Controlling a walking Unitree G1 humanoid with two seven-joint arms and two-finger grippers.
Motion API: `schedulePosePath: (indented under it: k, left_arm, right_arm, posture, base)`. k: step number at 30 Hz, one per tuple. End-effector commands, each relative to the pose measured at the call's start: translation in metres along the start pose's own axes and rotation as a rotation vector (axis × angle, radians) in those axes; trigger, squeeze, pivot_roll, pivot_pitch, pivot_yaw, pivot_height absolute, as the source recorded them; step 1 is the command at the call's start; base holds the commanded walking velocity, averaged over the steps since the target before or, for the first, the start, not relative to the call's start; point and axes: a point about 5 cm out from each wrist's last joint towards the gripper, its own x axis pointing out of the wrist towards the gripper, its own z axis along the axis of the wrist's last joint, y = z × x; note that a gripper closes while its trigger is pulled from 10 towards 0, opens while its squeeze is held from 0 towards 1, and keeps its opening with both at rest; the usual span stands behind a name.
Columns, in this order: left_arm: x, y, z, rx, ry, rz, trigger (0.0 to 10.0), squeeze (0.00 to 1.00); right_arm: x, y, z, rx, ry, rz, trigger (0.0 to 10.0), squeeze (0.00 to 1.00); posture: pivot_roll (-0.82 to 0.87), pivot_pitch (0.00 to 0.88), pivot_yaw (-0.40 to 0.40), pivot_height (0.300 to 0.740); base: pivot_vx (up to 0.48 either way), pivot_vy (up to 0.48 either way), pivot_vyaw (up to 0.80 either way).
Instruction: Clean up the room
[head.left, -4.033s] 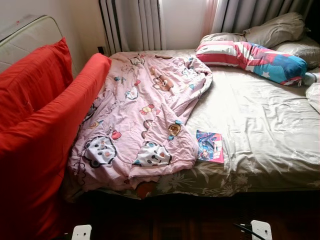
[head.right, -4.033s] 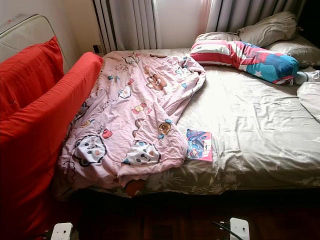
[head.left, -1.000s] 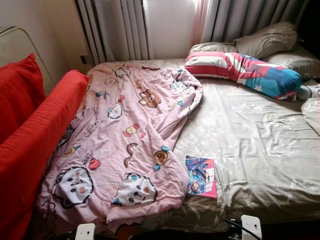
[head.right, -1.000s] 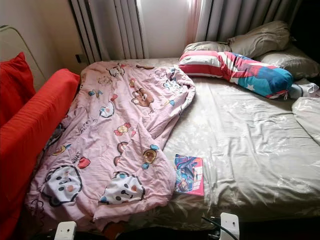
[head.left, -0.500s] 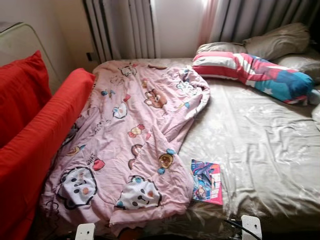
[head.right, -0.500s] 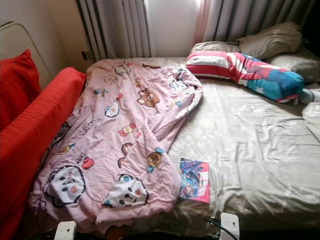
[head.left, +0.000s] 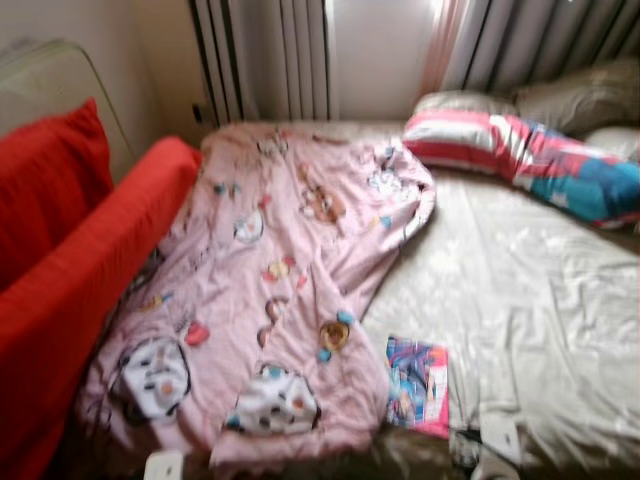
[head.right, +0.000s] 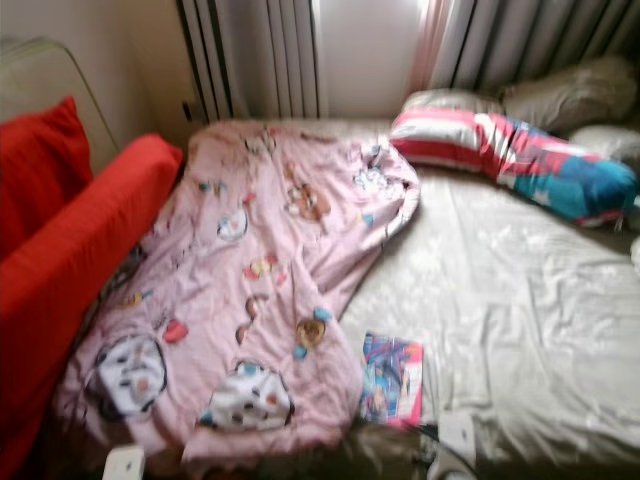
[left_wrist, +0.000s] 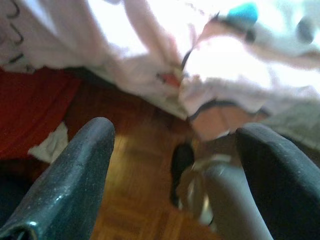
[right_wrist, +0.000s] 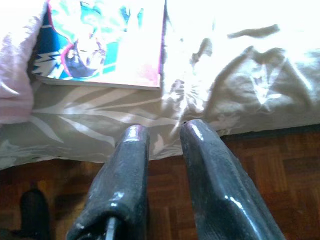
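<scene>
Glossy and thin, the book (right_wrist: 102, 42) lies flat near the bed's (head.left: 540, 300) foot edge, just beside the pink quilt (head.left: 270, 290). Likely light, slippery; pinch its near edge. Right claw (right_wrist: 162, 135) nearly closed, empty; left claw (left_wrist: 175, 145) spread wide over floor (left_wrist: 135, 200).

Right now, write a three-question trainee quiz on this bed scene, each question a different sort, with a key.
1. True or false: the book lies on the bare sheet beside the pink blanket.
2. Which gripper has its fingers spread wide? A) left gripper B) right gripper
3. Fill in: the striped pillow lies at the ___ of the bed, by the curtains.

Key: 1 true; 2 A, since the right gripper's fingers are nearly together, near the bed edge below the book; 3 head.
</scene>
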Motion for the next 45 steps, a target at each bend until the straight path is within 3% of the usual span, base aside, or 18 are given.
schedulePosePath:
  k: [1, 3, 5, 6, 9, 11, 18, 22, 27, 34, 39, 45]
  left_arm:
    - [-0.002, 0.003, -0.001, -0.002, -0.021, 0.009, 10.0, 0.0]
    - [-0.002, 0.002, 0.0, 0.004, -0.041, 0.007, 10.0, 0.0]
    - [0.012, -0.011, 0.061, 0.049, -0.234, -0.027, 10.0, 0.0]
    - [0.014, -0.016, 0.081, 0.057, -0.304, -0.04, 10.0, 0.0]
    - [0.013, -0.021, 0.102, 0.066, -0.409, -0.065, 10.0, 0.0]
    - [0.008, -0.027, 0.111, 0.069, -0.501, -0.106, 10.0, 0.0]
    - [0.0, -0.034, 0.116, 0.073, -0.605, -0.136, 10.0, 0.0]
    - [-0.012, -0.032, 0.118, 0.081, -0.696, -0.135, 10.0, 0.0]
    - [-0.014, -0.033, 0.128, 0.119, -0.725, -0.171, 10.0, 0.0]
    - [-0.012, -0.042, 0.148, 0.079, -0.757, -0.203, 10.0, 0.0]
    - [-0.014, -0.05, 0.154, 0.058, -0.751, -0.253, 10.0, 0.0]
    - [-0.015, -0.056, 0.158, 0.107, -0.752, -0.308, 10.0, 0.0]
  right_arm:
    - [0.0, -0.001, 0.005, -0.001, -0.035, 0.003, 10.0, 0.0]
    - [0.001, -0.001, 0.01, -0.008, -0.06, 0.013, 10.0, 0.0]
    - [0.002, 0.002, 0.024, -0.037, -0.133, 0.055, 10.0, 0.0]
    - [0.002, 0.003, 0.033, -0.04, -0.174, 0.074, 10.0, 0.0]
    - [0.001, 0.008, 0.057, -0.064, -0.307, 0.116, 10.0, 0.0]
    - [-0.004, 0.017, 0.081, -0.064, -0.469, 0.168, 10.0, 0.0]
    - [-0.011, 0.02, 0.088, -0.026, -0.576, 0.18, 10.0, 0.0]
    - [-0.02, 0.018, 0.088, -0.025, -0.662, 0.198, 10.0, 0.0]
    - [-0.022, 0.007, 0.089, -0.034, -0.678, 0.157, 10.0, 0.0]
    - [-0.021, 0.001, 0.097, -0.002, -0.689, 0.13, 10.0, 0.0]
    - [-0.023, 0.015, 0.1, 0.016, -0.694, 0.214, 10.0, 0.0]
    - [-0.026, 0.024, 0.116, -0.062, -0.732, 0.29, 10.0, 0.0]
  posture:
    - [-0.04, 0.0, 0.012, 0.74]
    - [-0.04, 0.0, 0.016, 0.74]
    - [-0.04, 0.0, 0.018, 0.74]
    - [-0.03, 0.0, 0.018, 0.74]
    - [-0.04, 0.0, 0.019, 0.74]
    - [-0.04, 0.0, 0.021, 0.74]
    - [-0.03, 0.0, 0.02, 0.74]
    - [-0.02, 0.0, 0.013, 0.74]
    - [-0.01, 0.0, 0.002, 0.74]
    - [-0.02, 0.0, 0.006, 0.74]
    - [-0.04, 0.0, 0.028, 0.74]
    - [-0.03, 0.0, 0.021, 0.74]
  base:
    - [0.0, 0.0, 0.0]
    - [0.0, 0.0, 0.0]
    - [0.0, 0.0, 0.0]
    - [0.0, 0.0, 0.0]
    - [0.0, 0.0, 0.0]
    - [0.0, 0.0, 0.0]
    - [0.0, 0.0, 0.0]
    - [0.0, 0.0, 0.0]
    - [0.0, 0.0, 0.0]
    - [0.0, 0.0, 0.0]
    - [0.0, 0.0, 0.0]
    - [0.0, 0.0, 0.0]
